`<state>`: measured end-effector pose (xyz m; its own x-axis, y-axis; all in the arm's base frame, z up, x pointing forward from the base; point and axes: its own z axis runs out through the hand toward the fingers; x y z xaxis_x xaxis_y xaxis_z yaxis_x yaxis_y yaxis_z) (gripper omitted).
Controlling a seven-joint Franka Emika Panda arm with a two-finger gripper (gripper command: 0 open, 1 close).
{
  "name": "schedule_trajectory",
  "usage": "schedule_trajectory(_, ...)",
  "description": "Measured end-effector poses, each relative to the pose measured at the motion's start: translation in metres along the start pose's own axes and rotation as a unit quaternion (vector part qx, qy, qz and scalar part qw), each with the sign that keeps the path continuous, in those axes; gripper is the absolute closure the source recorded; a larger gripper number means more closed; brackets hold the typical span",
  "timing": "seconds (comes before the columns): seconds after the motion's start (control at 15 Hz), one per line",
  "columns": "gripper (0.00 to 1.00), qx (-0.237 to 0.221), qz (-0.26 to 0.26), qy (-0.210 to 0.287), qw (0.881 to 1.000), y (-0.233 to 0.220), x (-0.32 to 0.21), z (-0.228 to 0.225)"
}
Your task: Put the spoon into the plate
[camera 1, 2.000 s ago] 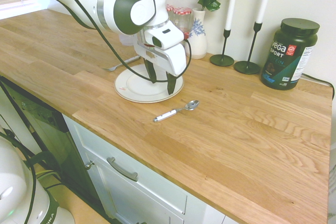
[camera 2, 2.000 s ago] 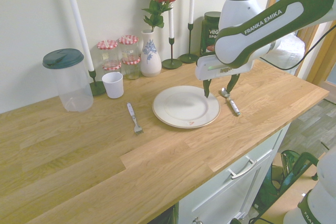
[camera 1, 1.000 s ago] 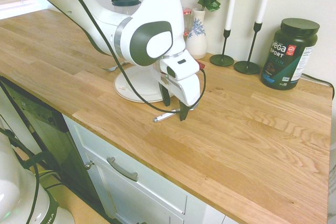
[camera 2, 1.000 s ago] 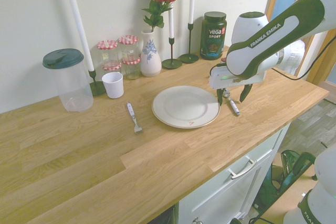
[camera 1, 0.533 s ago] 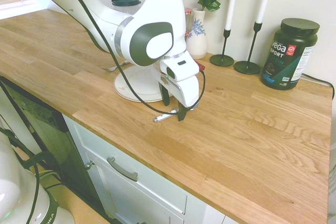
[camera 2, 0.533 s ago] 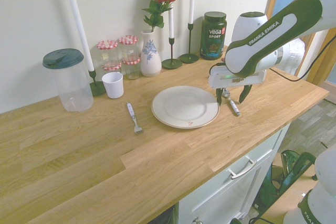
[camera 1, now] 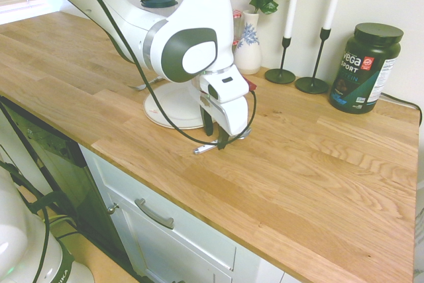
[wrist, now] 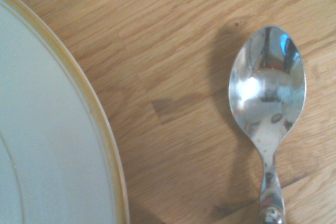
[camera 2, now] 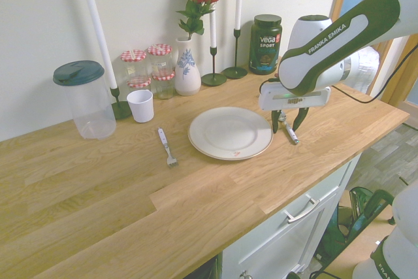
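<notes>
The spoon (camera 1: 205, 146) lies flat on the wooden counter just beside the plate (camera 1: 169, 107), silver bowl toward the wall, white handle toward the counter's front edge. My gripper (camera 1: 215, 134) is down at the counter and open, one finger on each side of the spoon's handle with a gap left between them. The second exterior view shows the same: gripper (camera 2: 287, 122) straddling the spoon (camera 2: 291, 136), to the right of the empty plate (camera 2: 230, 132). The wrist view shows the spoon's shiny bowl (wrist: 268, 87) next to the plate's rim (wrist: 100, 124).
A fork (camera 2: 166, 147) lies left of the plate. Along the wall stand a plastic jug (camera 2: 85, 99), a white cup (camera 2: 140, 105), lidded jars (camera 2: 147, 63), a vase with a rose (camera 2: 187, 70), candlesticks (camera 1: 281, 74) and a dark Vega tub (camera 1: 366, 67).
The gripper came over from above the plate, dropped to the counter around the spoon, and its fingers have narrowed in the last half second. The spoon has not moved.
</notes>
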<state>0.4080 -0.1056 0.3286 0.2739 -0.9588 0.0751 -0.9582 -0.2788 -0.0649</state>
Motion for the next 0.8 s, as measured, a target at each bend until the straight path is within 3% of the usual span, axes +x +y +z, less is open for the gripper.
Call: schedule_trajectory(0.8, 1.0, 0.003, 0.001, -0.003, 1.0, -0.0002, -0.0002, -0.0007)
